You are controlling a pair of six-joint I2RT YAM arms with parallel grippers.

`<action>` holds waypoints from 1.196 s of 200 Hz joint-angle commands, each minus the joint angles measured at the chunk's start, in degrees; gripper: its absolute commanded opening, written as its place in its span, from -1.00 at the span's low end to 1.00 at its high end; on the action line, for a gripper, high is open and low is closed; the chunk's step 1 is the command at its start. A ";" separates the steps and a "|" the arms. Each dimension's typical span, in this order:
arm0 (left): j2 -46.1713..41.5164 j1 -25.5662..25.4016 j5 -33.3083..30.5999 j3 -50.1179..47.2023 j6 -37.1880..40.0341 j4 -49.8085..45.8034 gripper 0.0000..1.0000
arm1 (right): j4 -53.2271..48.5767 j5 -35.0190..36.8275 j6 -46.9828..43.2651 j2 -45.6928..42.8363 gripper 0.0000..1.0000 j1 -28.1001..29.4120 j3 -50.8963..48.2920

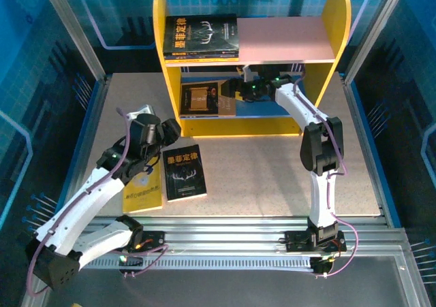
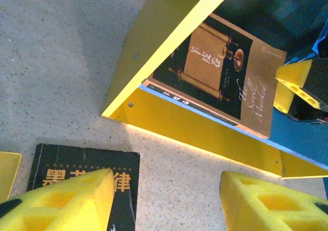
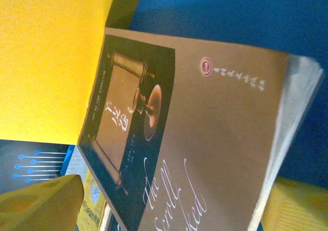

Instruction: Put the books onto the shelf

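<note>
From above, your right tool (image 1: 228, 89) is tucked under the pink upper board (image 1: 286, 38) of the shelf (image 1: 337, 21), and its fingertips are lost in the shadow there. Just ahead of it, the brown-black book (image 1: 203, 97) is partly covered by that tool. On the right wrist camera the same book runs off the bottom edge between the fingers (image 3: 43, 205), which are blurred and cropped. You cannot tell whether they touch it, and the small print beside the red seal (image 3: 206, 66) is unreadable. Beneath your left tool (image 1: 163, 138), the arm covers the top of the yellow book (image 1: 144, 192). On the left wrist camera one finger (image 2: 66, 200) hides the middle of the title on the black book (image 2: 82, 162).
</note>
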 commanded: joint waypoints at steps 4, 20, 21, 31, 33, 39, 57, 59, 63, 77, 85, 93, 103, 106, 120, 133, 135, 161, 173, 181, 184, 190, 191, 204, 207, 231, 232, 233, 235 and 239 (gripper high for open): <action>1.76 0.52 2.39 -0.83 -1.88 1.88 0.20 | -1.26 0.97 -1.34 -4.57 0.75 -0.76 -3.45; 3.51 0.45 3.35 -1.01 -2.17 3.62 0.22 | -0.91 1.40 -1.80 -6.27 0.76 -0.77 -5.83; 3.65 0.45 3.37 -1.01 -2.16 3.72 0.22 | -0.91 1.41 -1.85 -6.37 0.76 -0.77 -5.99; 4.94 0.45 3.88 -0.84 -2.12 4.69 0.22 | -0.60 1.69 -1.98 -7.34 0.75 -0.75 -7.44; 5.28 0.44 3.99 -0.77 -2.08 4.87 0.23 | -0.52 1.69 -2.05 -7.58 0.76 -0.77 -7.71; 6.10 0.44 4.17 -0.58 -1.99 5.40 0.23 | -0.31 1.88 -2.01 -8.13 0.75 -0.77 -8.56; 8.42 0.45 4.74 -0.05 -1.64 7.03 0.23 | 0.04 2.04 -2.14 -9.37 0.75 -0.77 -10.45; 8.76 0.45 4.78 -0.05 -1.59 7.09 0.23 | 0.06 2.00 -2.09 -9.47 0.75 -0.77 -10.66; 9.27 0.44 4.93 -0.03 -1.59 7.50 0.23 | 0.14 1.95 -2.13 -9.66 0.75 -0.77 -10.91; 10.88 0.44 5.45 -0.04 -1.13 9.21 0.23 | 0.31 1.95 -2.03 -10.44 0.75 -0.67 -12.05; 11.86 0.45 5.73 -0.03 -1.02 10.16 0.23 | 0.66 1.95 -1.97 -10.91 0.75 -0.62 -12.75; 12.79 0.44 6.10 0.08 -0.95 11.09 0.23 | 0.92 1.79 -1.89 -11.32 0.75 -0.52 -13.34; 14.04 0.44 6.60 0.22 -0.76 12.29 0.24 | 1.10 1.64 -1.75 -11.68 0.75 -0.32 -14.00; 14.36 0.44 6.78 0.28 -0.75 12.71 0.24 | 1.12 1.56 -1.78 -11.73 0.75 -0.21 -14.12; 16.20 0.44 7.54 0.72 -0.61 14.32 0.23 | 1.12 1.30 -1.73 -12.00 0.75 0.15 -14.43; 17.80 0.44 7.95 1.53 -0.23 15.36 0.23 | 0.99 1.07 -1.80 -12.00 0.75 0.61 -14.35; 18.06 0.44 8.00 1.71 -0.18 15.47 0.23 | 0.96 1.07 -1.79 -12.00 0.75 0.63 -14.33; 21.20 0.44 8.09 3.56 0.86 16.77 0.24 | 1.03 0.90 -1.59 -11.85 0.74 1.64 -13.98; 22.66 0.44 8.43 4.46 1.31 17.25 0.24 | 1.21 0.74 -1.42 -11.74 0.74 1.93 -13.83; 23.59 0.51 8.73 5.06 1.51 17.73 0.24 | 1.21 0.64 -1.43 -11.58 0.74 2.17 -13.64; 23.85 0.47 8.82 5.20 1.54 17.93 0.24 | 1.16 0.63 -1.45 -11.56 0.74 2.21 -13.58; 24.52 0.44 8.91 5.64 1.67 18.20 0.24 | 1.12 0.56 -1.45 -11.48 0.74 2.36 -13.41; 24.61 0.44 8.92 5.74 1.69 18.22 0.24 | 1.12 0.55 -1.46 -11.47 0.74 2.42 -13.39; 25.82 0.50 8.99 6.93 2.12 18.23 0.24 | 1.12 0.22 -1.39 -11.26 0.74 2.58 -13.12; 26.03 0.46 9.01 7.24 2.19 18.23 0.24 | 1.20 0.16 -1.37 -11.20 0.74 2.64 -13.12; 28.24 0.53 9.41 9.43 2.87 17.97 0.24 | 1.38 -0.02 -1.17 -10.99 0.74 2.92 -12.84; 28.36 0.53 9.43 9.48 2.91 17.93 0.24 | 1.38 -0.05 -1.14 -11.01 0.74 2.87 -12.84; 28.47 0.53 9.48 9.51 2.88 17.90 0.24 | 1.34 -0.06 -1.08 -10.98 0.74 2.90 -12.79; 28.66 0.53 9.53 9.81 2.99 17.84 0.24 | 1.42 -0.07 -1.06 -10.95 0.74 2.98 -12.76; 28.97 0.57 9.61 10.30 3.22 17.65 0.24 | 1.47 -0.05 -1.03 -10.94 0.74 3.00 -12.75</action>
